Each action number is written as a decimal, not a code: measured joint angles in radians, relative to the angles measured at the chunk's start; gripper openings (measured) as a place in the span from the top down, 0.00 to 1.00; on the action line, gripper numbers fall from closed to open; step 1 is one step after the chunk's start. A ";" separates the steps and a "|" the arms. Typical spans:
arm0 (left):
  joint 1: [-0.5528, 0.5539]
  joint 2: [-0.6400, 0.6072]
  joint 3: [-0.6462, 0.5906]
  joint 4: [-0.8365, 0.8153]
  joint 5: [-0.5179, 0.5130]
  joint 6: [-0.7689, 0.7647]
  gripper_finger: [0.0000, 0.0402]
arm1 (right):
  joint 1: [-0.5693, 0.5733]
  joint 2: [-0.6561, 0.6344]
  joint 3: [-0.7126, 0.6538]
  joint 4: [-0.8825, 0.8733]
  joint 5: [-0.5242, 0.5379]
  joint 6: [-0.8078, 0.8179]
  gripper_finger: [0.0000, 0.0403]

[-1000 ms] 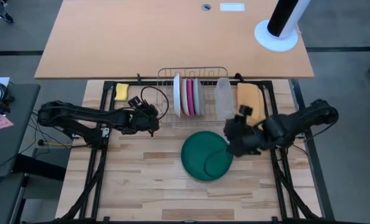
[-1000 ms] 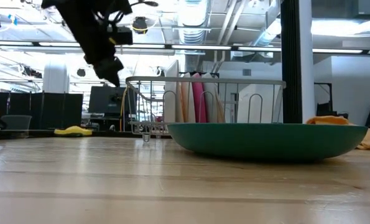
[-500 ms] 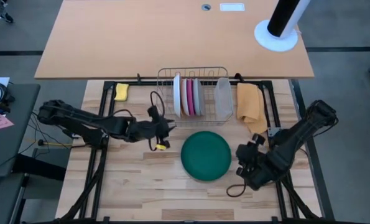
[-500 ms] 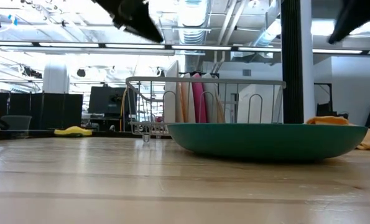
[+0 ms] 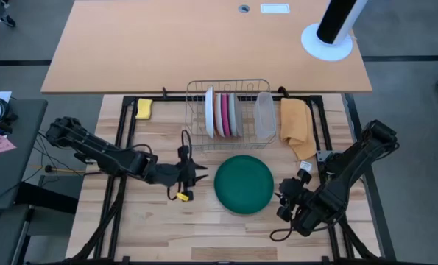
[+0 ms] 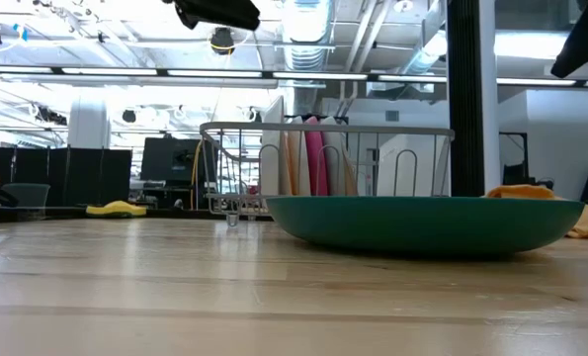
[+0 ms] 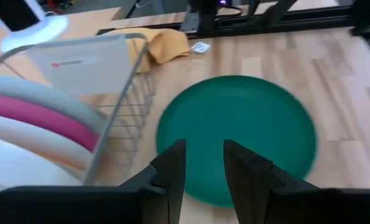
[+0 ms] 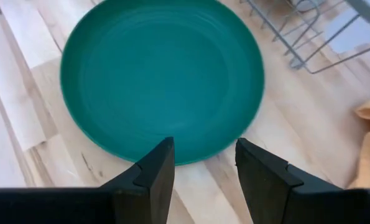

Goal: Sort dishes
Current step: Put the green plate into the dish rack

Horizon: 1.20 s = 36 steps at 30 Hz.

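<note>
Lying between both grippers, green plate (image 5: 244, 184)

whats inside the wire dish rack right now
The wire dish rack holds four round plates on edge, white, orange-patterned, magenta pink, pale grey, plus a clear plastic tub. Their overlapped faces are hidden.

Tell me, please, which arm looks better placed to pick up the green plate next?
Probably the left: the left gripper hovers open beside the green plate, on its left side. The right gripper sits off the plate's right side.
</note>
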 joint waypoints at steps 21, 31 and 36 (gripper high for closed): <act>-0.192 0.086 -0.003 0.020 0.057 -0.152 0.74 | -0.009 0.102 0.001 0.046 0.011 -0.038 0.58; -0.256 0.273 -0.003 0.148 0.143 -0.255 0.74 | 0.002 0.123 0.000 0.054 0.005 -0.016 0.58; -0.295 0.312 -0.003 0.179 0.145 -0.332 0.74 | 0.019 0.123 0.000 0.055 0.003 0.061 0.58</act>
